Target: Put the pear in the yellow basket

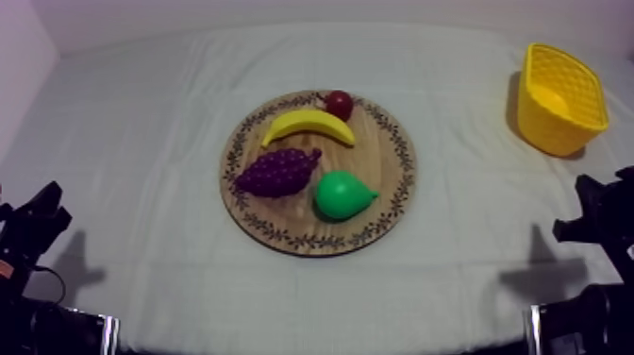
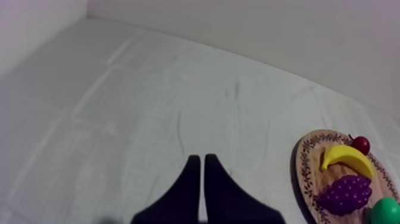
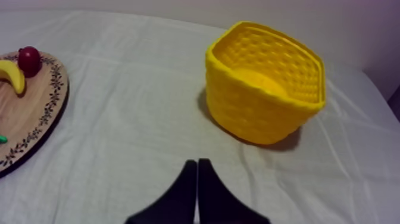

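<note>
The pear (image 1: pixel 342 195) is lying on its side on the board (image 1: pixel 382 151), just right of the middle of the frame in the top view. It is showing a bright, glossy green skin, a round body and a short tapered end pointing toward the frame's right. The grapes (image 1: pixel 276 172), dark purple, are lying just beside it at its left. The banana (image 1: pixel 307 124) is curving above them, and the small red fruit (image 1: pixel 339 104) is sitting just beside the banana at the board's far edge.

We are gripping nothing. Our left gripper (image 2: pixel 202 159) is sitting low at the frame's lower left, well apart from the pear. Its fingers (image 2: pixel 187 184) are lying together as a narrow wedge over bare cloth (image 1: pixel 141 142). In its wrist view the pear is showing as a green edge next to the grapes.

Our right gripper (image 3: pixel 196 162) is sitting low at the frame's lower right, also well apart from the pear. Its fingers are likewise pressed together with nothing between them, pointing across the cloth toward the basket (image 1: pixel 547 127). The basket is standing at the frame's upper right, well apart from the board.

The grey-white cloth is lying creased over the whole table. A pale wall (image 1: pixel 283 11) is running behind its far edge and down the frame's left side.
</note>
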Robot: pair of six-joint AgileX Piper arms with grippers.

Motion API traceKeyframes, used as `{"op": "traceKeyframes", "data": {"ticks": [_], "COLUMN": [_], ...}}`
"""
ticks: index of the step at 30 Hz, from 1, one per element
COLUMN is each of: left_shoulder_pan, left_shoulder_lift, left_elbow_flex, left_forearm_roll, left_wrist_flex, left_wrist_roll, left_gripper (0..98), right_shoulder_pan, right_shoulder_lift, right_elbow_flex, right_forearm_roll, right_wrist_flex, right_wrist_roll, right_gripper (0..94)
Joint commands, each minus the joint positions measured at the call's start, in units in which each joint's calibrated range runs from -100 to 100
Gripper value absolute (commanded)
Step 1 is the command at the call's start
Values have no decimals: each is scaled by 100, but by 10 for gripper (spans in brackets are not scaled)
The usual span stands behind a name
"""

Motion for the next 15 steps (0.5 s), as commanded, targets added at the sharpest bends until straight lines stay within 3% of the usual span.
{"op": "traceKeyframes", "data": {"ticks": [1,15], "left_shoulder_pan": [0,0], "left_shoulder_lift": [-2,-2], "left_elbow_flex": [-5,-5], "left_forearm_roll": [-1,-1], "left_wrist_flex": [1,1], "left_wrist_roll": [-1,-2], "left_gripper": [1,1], "right_shoulder_pan": [-92,-107], "right_shoulder_lift": [-4,-4], "right_elbow_flex": [1,1], "right_forearm_roll": [-4,-4], "right_wrist_flex": [3,3], "right_wrist_roll": [-63,47], "right_gripper": [5,5]}}
